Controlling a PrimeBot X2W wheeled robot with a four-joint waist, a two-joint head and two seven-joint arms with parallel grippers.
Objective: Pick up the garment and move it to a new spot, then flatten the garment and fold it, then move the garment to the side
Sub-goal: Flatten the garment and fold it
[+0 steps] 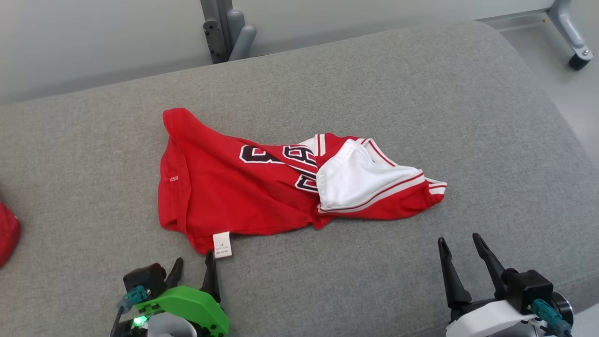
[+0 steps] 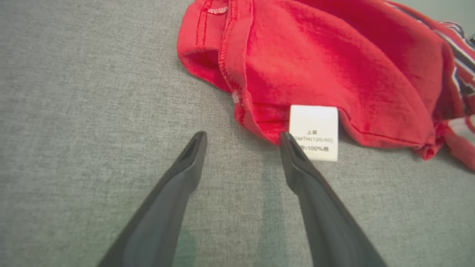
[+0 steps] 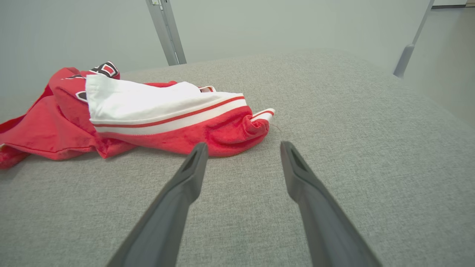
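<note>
Garment (image 1: pixel 243 196) soft matt red cloth; cushion (image 1: pixel 421 93) coarse grey woven fabric

The garment (image 1: pixel 243 196) is bright red with black, white-edged numerals. Nearer the right claw (image 1: pixel 458 238) it shows a white lining and white trim striped red. Beyond the left claw (image 1: pixel 194 257), its label (image 1: pixel 222 245) is white with dark print. Both claws' fingers (image 1: pixel 449 271) are dark. A green housing (image 1: pixel 187 304) sits behind the left claw, a white housing (image 1: pixel 486 320) behind the right. The padded surface (image 1: pixel 374 84) is flecked grey.
</note>
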